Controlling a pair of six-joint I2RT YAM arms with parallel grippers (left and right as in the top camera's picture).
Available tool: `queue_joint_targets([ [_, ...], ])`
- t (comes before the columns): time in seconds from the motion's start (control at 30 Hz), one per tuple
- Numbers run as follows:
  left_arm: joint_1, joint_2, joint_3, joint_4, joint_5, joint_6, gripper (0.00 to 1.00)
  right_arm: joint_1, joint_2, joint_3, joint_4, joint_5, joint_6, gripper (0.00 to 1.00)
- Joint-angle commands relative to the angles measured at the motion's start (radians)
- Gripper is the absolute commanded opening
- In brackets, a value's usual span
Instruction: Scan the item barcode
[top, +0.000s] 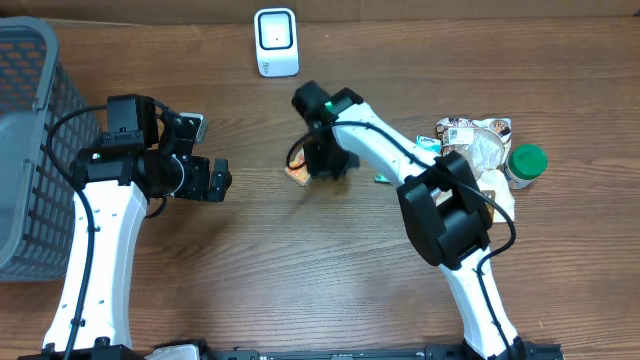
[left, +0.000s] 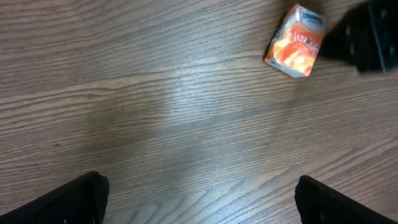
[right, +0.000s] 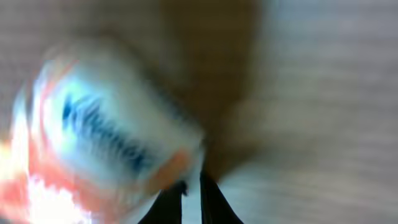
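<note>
1. Orange pack (top: 297, 175) sits on the table (top: 300, 280) at centre of the overhead frame, below the white scanner (top: 276, 42) at top centre and well apart from it.
2. Right gripper (right: 191, 198) is closed. Its tips nearly meet at the bottom of the right wrist frame, right at the pack's corner. It looks empty, but that view is badly blurred.
3. In the left wrist view the pack is at upper right, tilted, with the dark right gripper touching its right side.
4. Left gripper (top: 220, 178) has its jaws spread wide over bare wood, left of centre, well apart from the pack.
5. Grey basket (top: 20, 150) is at the left edge.
6. At right, a heap of packets (top: 475, 140) has a green-lidded bottle (top: 525, 162) just beside it.
</note>
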Motion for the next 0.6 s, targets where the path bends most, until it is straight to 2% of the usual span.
queue_joint_targets([
  [0.0, 0.002, 0.000, 0.005, 0.001, 0.005, 0.022, 1.00, -0.057, 0.014, -0.005, 0.095, 0.126, -0.084, 0.08],
  [0.07, 0.002, 0.000, 0.005, 0.001, 0.005, 0.022, 1.00, -0.077, 0.014, 0.007, 0.144, 0.103, -0.113, 0.08],
  [0.13, 0.002, 0.000, 0.005, 0.001, 0.005, 0.022, 0.99, -0.093, 0.014, 0.029, 0.152, 0.002, -0.157, 0.10],
  [0.2, 0.002, 0.000, 0.005, 0.001, 0.005, 0.022, 1.00, -0.109, 0.014, 0.071, 0.110, -0.131, -0.180, 0.16],
  [0.23, 0.002, 0.000, 0.005, 0.001, 0.005, 0.022, 1.00, -0.117, 0.014, 0.117, 0.053, -0.209, -0.180, 0.24],
  [0.37, 0.002, 0.000, 0.005, 0.001, 0.005, 0.022, 1.00, -0.123, 0.014, 0.224, -0.132, -0.361, -0.180, 0.35],
  [0.43, 0.002, 0.000, 0.005, 0.001, 0.005, 0.022, 0.99, -0.122, 0.014, 0.227, -0.185, -0.399, -0.180, 0.43],
  [0.57, 0.002, 0.000, 0.005, 0.001, 0.005, 0.022, 1.00, -0.101, 0.017, 0.167, -0.167, -0.397, -0.177, 0.48],
])
